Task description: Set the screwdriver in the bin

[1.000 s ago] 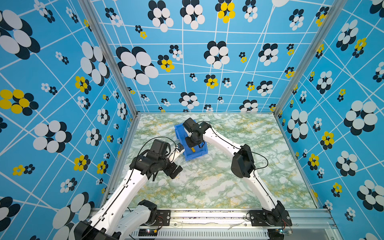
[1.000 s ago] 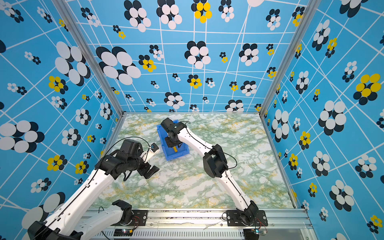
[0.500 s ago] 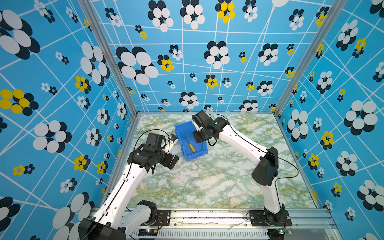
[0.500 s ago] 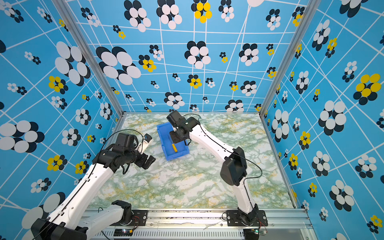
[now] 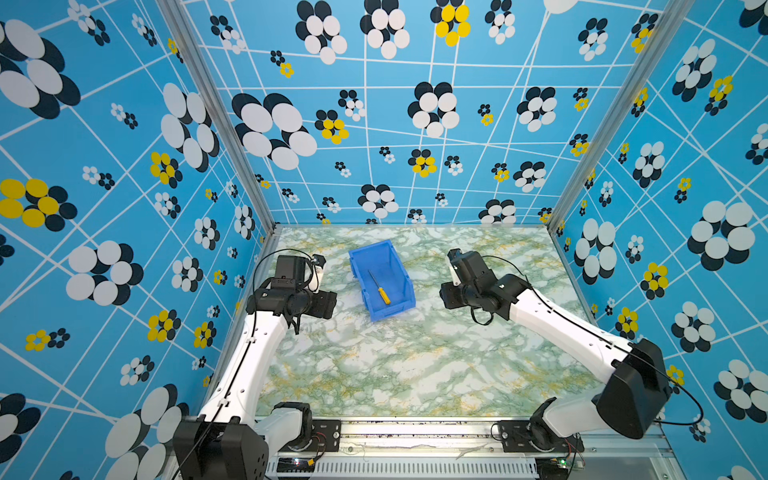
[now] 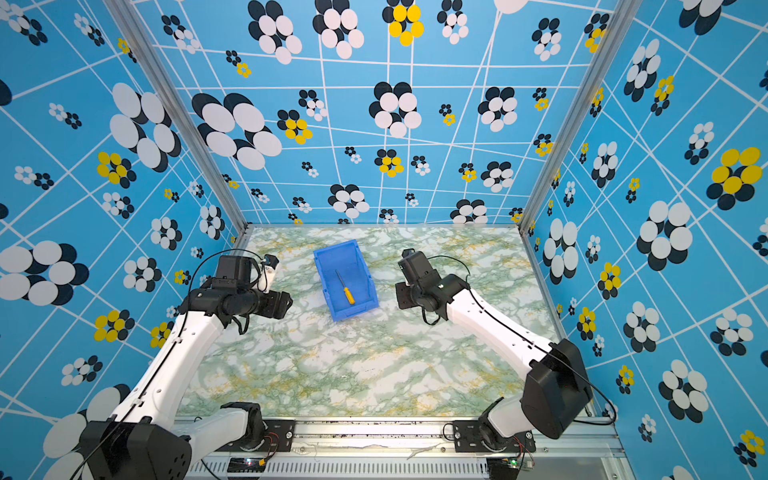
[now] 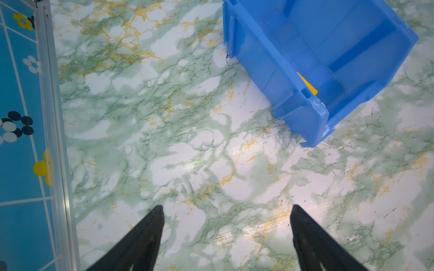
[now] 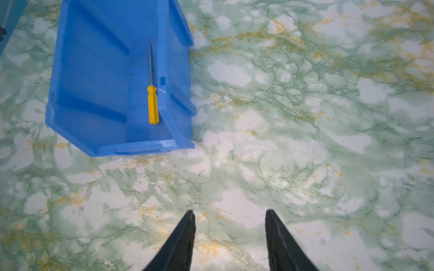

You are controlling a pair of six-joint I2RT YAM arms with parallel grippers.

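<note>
Screwdriver [image 8: 152,103] lies inside bin [image 8: 94,58], apart from right pincer [image 8: 229,211] and left pincer [image 7: 227,206], both spread.

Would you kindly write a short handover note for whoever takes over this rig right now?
Left gripper: open, empty, over the marbled tabletop, left of the bin.
Right gripper: open, empty, over bare tabletop to the bin's right.
Screwdriver: lying flat inside the bin, along one side wall, handle toward the low front lip.
Done: the screwdriver is in the bin.
Left: nothing for the task; neither gripper touches anything.
</note>
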